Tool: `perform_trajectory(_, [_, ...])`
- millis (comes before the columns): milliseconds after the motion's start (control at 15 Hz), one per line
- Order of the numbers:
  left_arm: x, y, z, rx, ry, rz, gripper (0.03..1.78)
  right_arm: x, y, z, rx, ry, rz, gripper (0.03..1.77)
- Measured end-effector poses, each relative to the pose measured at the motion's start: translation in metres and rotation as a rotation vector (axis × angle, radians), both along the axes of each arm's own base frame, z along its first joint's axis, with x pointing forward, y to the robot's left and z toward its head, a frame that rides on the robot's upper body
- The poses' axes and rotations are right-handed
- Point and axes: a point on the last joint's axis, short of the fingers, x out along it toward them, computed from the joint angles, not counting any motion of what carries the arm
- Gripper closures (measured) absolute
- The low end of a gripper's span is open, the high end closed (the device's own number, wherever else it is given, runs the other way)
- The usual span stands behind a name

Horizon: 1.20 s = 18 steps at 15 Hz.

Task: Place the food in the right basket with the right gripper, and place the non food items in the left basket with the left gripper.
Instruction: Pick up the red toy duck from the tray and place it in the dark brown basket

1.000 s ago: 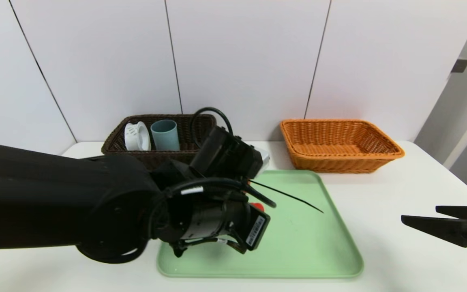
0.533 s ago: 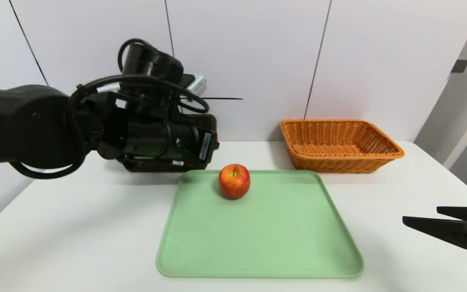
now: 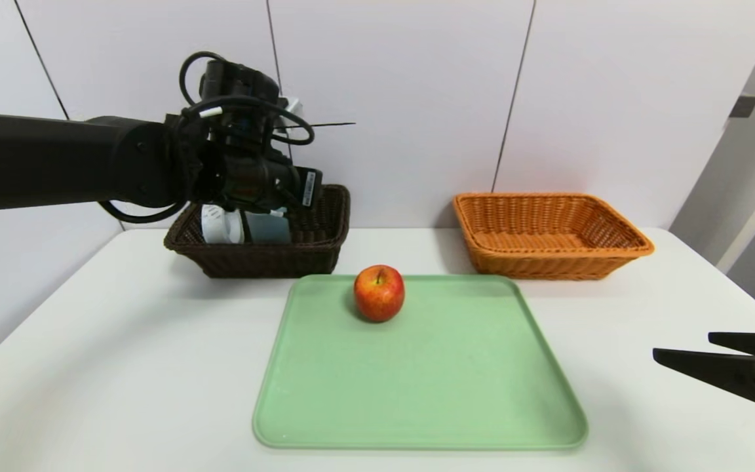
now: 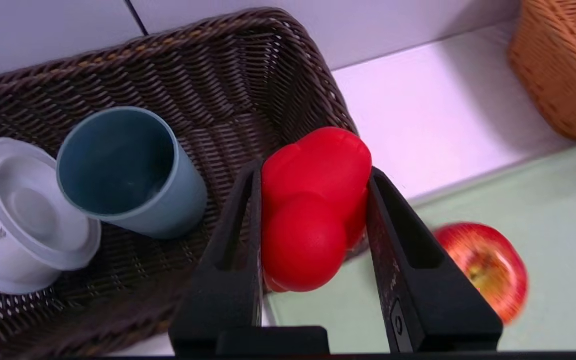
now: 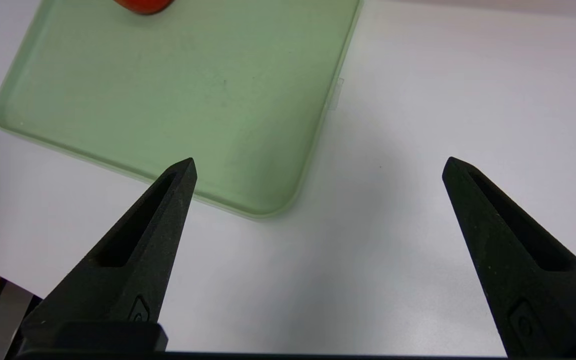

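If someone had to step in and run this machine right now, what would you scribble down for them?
Left gripper: shut on a red toy, held above the near edge of the dark basket, not yet let go.
Right gripper: open, empty, parked over the table beside the green tray.
Done: a blue-grey cup and a white container lie in the dark basket.
Left: drop the red toy into that basket; then the right gripper should take the apple from the tray to the orange basket, which looks empty.
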Motion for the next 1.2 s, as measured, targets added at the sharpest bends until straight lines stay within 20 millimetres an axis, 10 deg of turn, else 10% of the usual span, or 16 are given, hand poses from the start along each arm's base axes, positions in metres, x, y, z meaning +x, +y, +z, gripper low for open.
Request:
perform_trajectory(467, [0.064, 0.001, -0.044, 0.021, 0.055, 0.064, 1.17, -0.001, 0.000, 0.000, 0.000, 0.002, -0.003, 0.10])
perform_trajectory(933, [0.088, 0.000, -0.070, 0.045, 0.116, 0.081, 1.18, 0.000, 0.000, -0.001, 0.000, 0.005, -0.002, 0.10])
perform_trajectory(1200, [0.089, 0.000, -0.073, 0.049, 0.131, 0.081, 0.79, 0.000, 0.000, -0.001, 0.000, 0.004, -0.003, 0.10])
